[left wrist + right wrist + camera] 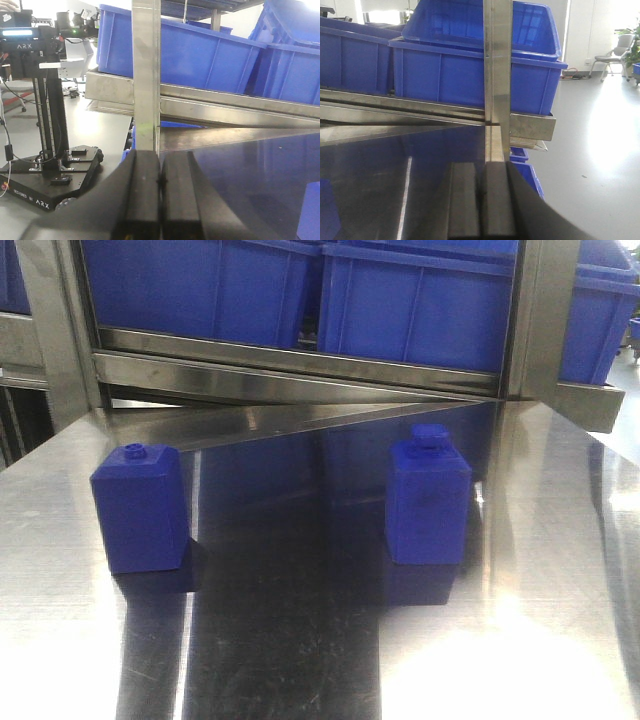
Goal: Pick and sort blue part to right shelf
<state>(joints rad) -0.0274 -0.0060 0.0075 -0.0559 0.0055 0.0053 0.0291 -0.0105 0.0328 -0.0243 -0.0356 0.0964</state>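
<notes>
Polished steel tabletop (290, 640) is carrying the blue part (428, 502) upright, well apart from the stud-topped blue block (140, 508), likely leaving room for a grasp, just before the right shelf (300, 368), while the left gripper (160, 197) and right gripper (483, 200) are sitting pressed closed, holding nothing.

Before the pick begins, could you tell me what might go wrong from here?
The blue part stands near a similar stud-topped block; the wrong one might be grabbed. The right gripper and left gripper are both shut, so an approach without opening could topple the upright part.
</notes>
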